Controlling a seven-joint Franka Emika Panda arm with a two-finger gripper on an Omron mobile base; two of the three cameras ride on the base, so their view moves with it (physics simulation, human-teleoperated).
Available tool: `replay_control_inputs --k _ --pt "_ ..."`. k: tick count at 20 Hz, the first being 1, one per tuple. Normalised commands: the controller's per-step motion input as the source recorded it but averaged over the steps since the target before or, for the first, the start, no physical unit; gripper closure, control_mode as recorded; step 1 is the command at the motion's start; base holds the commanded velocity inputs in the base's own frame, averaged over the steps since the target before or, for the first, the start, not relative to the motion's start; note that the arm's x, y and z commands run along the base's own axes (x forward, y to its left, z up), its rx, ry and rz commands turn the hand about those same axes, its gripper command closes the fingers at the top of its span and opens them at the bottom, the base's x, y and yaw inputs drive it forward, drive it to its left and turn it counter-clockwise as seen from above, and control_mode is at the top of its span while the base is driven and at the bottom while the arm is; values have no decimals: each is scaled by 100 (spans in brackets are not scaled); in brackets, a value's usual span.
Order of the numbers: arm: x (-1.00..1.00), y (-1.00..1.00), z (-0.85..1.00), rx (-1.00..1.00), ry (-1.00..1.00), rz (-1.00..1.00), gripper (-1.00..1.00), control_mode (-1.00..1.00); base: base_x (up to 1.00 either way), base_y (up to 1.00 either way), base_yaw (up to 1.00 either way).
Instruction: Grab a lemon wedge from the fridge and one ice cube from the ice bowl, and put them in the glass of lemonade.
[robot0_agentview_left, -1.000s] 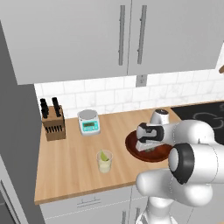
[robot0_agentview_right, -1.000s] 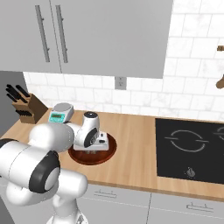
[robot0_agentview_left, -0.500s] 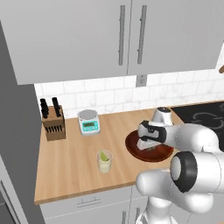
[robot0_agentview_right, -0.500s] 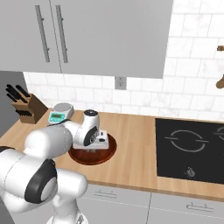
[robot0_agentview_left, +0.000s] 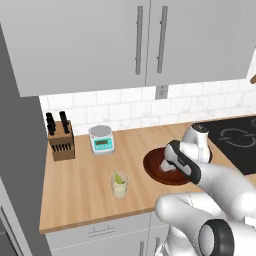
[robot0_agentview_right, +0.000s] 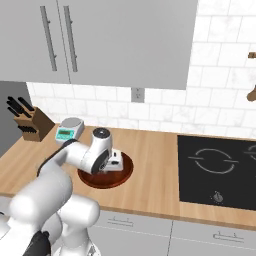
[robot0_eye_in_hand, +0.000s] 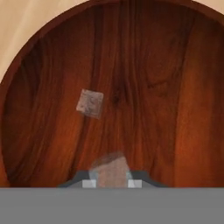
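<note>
The ice bowl (robot0_eye_in_hand: 175, 87) of dark reddish wood sits on the counter, also visible as the bowl (robot0_agentview_left: 152, 167) and the bowl (robot0_agentview_right: 125, 172). My gripper (robot0_eye_in_hand: 110, 183) hangs low inside it, pointing down, shut on a pale ice cube (robot0_eye_in_hand: 110, 168) held between its fingertips. Another ice cube (robot0_eye_in_hand: 90, 103) lies loose on the bowl's floor. From the base cameras the gripper (robot0_agentview_left: 167, 165) (robot0_agentview_right: 114, 162) is over the bowl. The glass of lemonade (robot0_agentview_left: 119, 186) stands left of the bowl near the counter's front, with a lemon wedge (robot0_agentview_left: 119, 177) in it. The fridge's doors are out of view.
A white scale (robot0_agentview_left: 101, 139) and a knife block (robot0_agentview_left: 60, 141) stand at the back left of the counter. A black cooktop (robot0_agentview_right: 220, 170) lies right of the bowl. Wall cabinets (robot0_agentview_left: 150, 40) hang above. A tall grey panel (robot0_agentview_left: 20, 150) bounds the counter's left end.
The hand has stayed over the bowl while the arm's elbow has swung a little toward the camera. The jaws have narrowed slightly.
</note>
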Motion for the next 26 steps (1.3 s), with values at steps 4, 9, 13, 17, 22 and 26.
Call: replay_control_inputs --k 4,9,13,17,22,26 --pt "-21 0 11 3 -8 0 100 -100 0 0 0" --pt "-29 0 14 1 -9 2 100 -100 0 0 0" --pt "-31 29 38 1 -15 7 100 -100 0 0 0" --pt "-15 21 85 1 -3 11 100 -100 0 0 0" --pt "-7 79 58 -1 3 14 100 -100 0 0 0" --pt "0 100 59 -7 5 6 100 -100 0 0 0"
